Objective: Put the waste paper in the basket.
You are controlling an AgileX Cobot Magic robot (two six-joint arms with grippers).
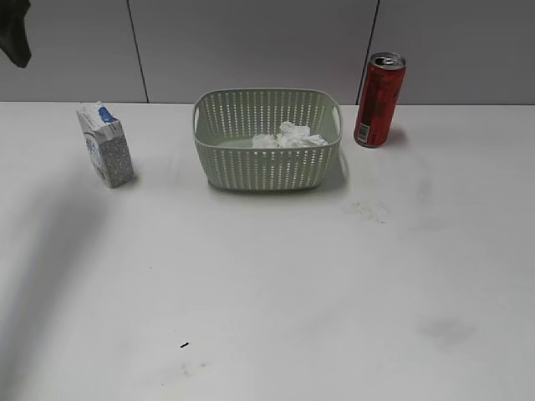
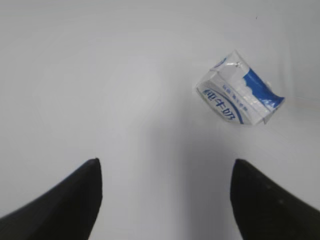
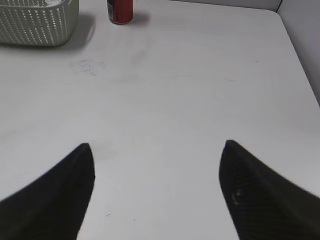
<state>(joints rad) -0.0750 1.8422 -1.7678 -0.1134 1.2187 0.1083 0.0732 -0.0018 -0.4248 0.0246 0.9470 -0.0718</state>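
Note:
The sage-green slotted basket [image 1: 267, 159] stands at the back middle of the white table; it also shows in the right wrist view [image 3: 35, 22]. Crumpled white waste paper [image 1: 290, 136] lies inside it; I cannot tell how many wads. My left gripper [image 2: 165, 175] is open and empty, high above the table's left side. Only a dark part of the left arm [image 1: 15, 33] shows at the exterior view's top left corner. My right gripper [image 3: 156, 155] is open and empty over the table's right part; it does not show in the exterior view.
A white-and-blue milk carton [image 1: 105, 144] stands left of the basket and shows in the left wrist view [image 2: 239, 95]. A tall red can [image 1: 379, 99] stands right of the basket, also in the right wrist view [image 3: 120, 11]. The table's right edge [image 3: 300, 55] meets a wall.

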